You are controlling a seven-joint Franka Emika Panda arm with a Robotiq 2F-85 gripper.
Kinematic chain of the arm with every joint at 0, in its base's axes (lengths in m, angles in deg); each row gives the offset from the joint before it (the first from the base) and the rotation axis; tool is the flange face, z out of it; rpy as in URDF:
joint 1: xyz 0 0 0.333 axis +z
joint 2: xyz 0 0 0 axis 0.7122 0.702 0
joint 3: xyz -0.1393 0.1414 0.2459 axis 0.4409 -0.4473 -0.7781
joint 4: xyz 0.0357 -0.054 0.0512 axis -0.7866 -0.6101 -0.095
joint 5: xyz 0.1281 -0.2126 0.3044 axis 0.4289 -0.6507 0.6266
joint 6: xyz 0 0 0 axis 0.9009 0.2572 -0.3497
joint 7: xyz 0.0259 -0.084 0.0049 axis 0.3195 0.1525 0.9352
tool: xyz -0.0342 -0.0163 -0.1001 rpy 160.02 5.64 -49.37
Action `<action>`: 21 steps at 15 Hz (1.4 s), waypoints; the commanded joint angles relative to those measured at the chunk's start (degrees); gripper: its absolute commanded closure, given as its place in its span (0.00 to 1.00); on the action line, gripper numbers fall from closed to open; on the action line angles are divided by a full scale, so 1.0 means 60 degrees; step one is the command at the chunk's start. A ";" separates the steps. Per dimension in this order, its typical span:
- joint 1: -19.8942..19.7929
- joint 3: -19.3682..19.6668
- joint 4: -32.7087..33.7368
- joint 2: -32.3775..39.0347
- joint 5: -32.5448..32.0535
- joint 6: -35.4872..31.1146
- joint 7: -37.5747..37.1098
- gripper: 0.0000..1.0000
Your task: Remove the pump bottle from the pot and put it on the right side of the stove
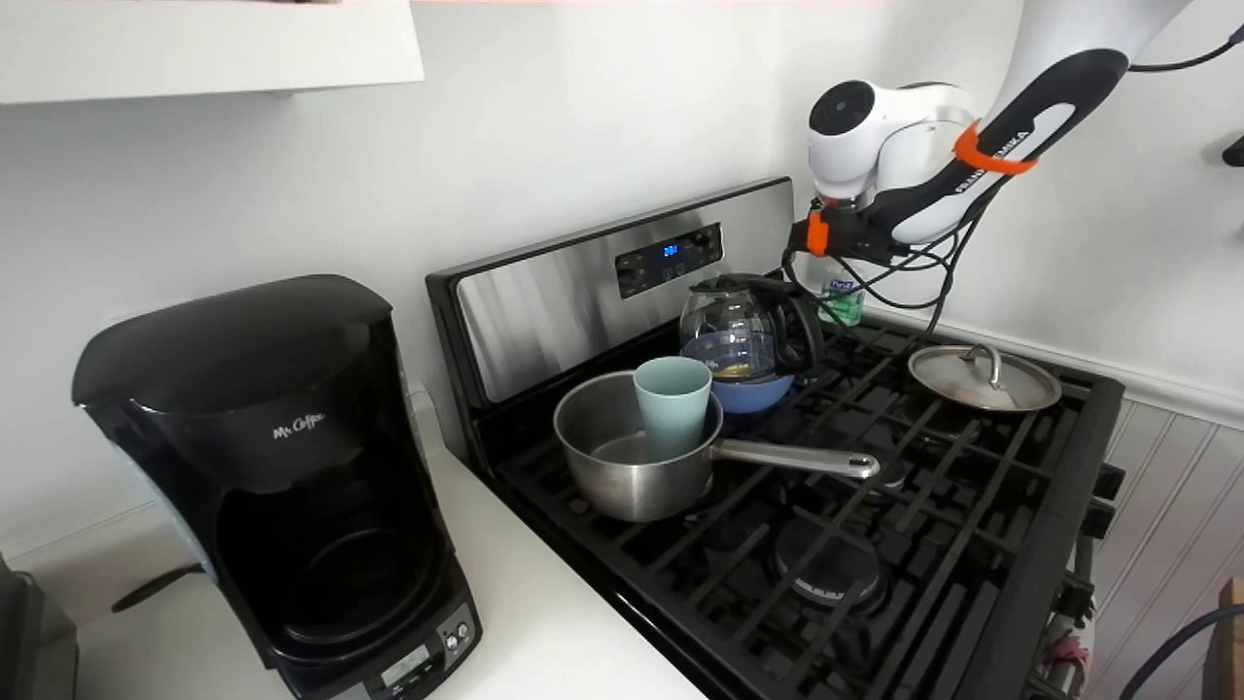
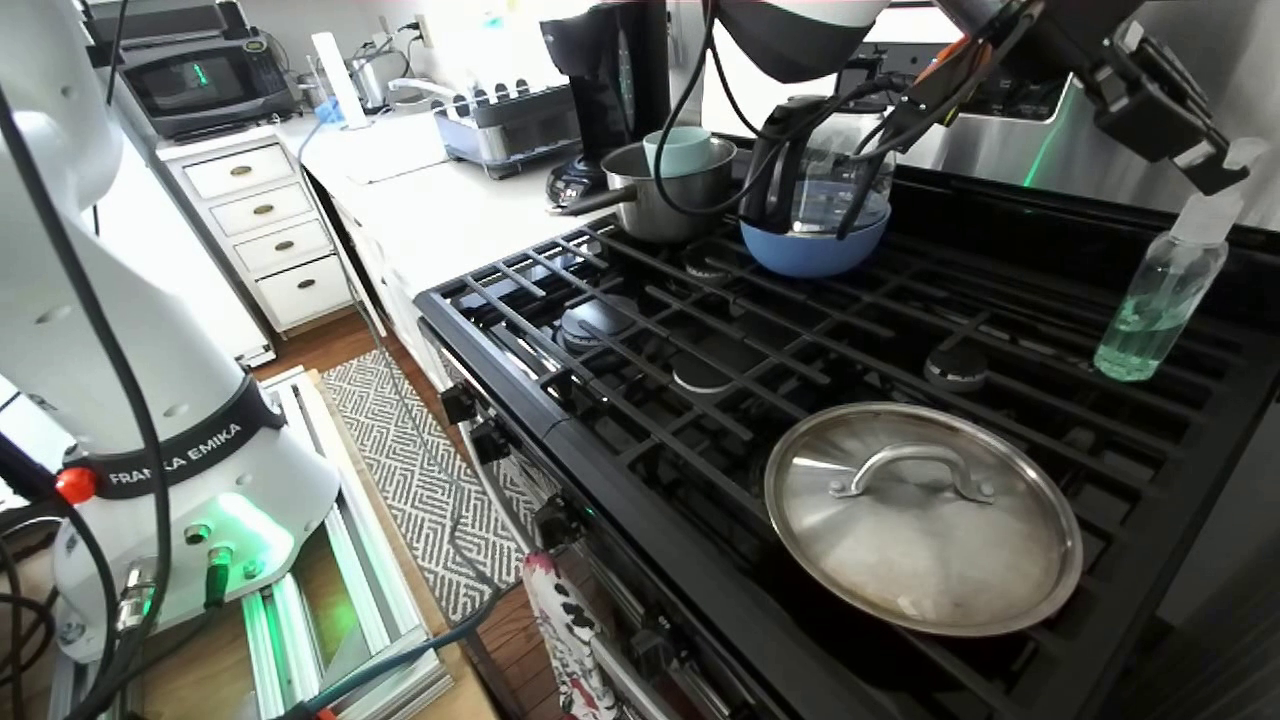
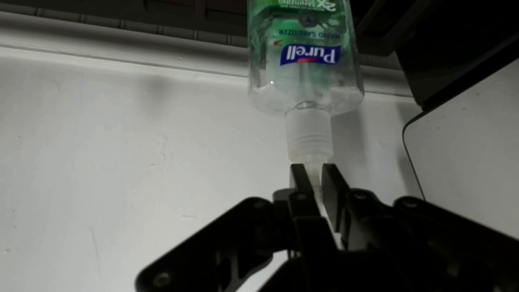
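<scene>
- Jaws, as the wrist view shows, are pinching the thin stem of the pump bottle [image 3: 306,81], close to its whitish collar [image 3: 309,134].
- Still in the wrist view, the bottle appears upside down, with a blue label [image 3: 310,54] and, behind it, a pale wall [image 3: 121,162].
- In an exterior view, the bottle is outside the pot [image 2: 675,212], at the opposite end of the black stove [image 2: 490,330]; whether its base touches the grates, I cannot tell.
- A light blue cup [image 2: 680,155] stands inside the pot; just beside, a glass kettle [image 2: 845,165] sits in a blue bowl [image 2: 810,252].
- One steel lid [image 2: 930,560] lies near the bottle.
- In an exterior view, the white arm [image 1: 943,209] and its cables partly hide the bottle at the back corner; a coffee maker [image 1: 253,350] stands beside the stove.
</scene>
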 commanded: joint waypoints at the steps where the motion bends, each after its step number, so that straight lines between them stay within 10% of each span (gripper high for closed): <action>1: 0.0209 0.0146 0.0338 0.0239 0.0117 0.0077 -0.0190 0.97; 8: 0.0234 0.0137 0.0312 0.0355 0.0194 0.0156 -0.0064 0.97; 9: 0.0232 0.0131 0.0310 0.0372 0.0223 0.0168 -0.0045 0.61; 18: 0.0237 0.0080 0.0091 0.0163 0.0301 0.0379 0.0184 0.05; 21: 0.0244 0.0046 -0.0058 0.0018 0.0383 0.0560 0.0504 0.00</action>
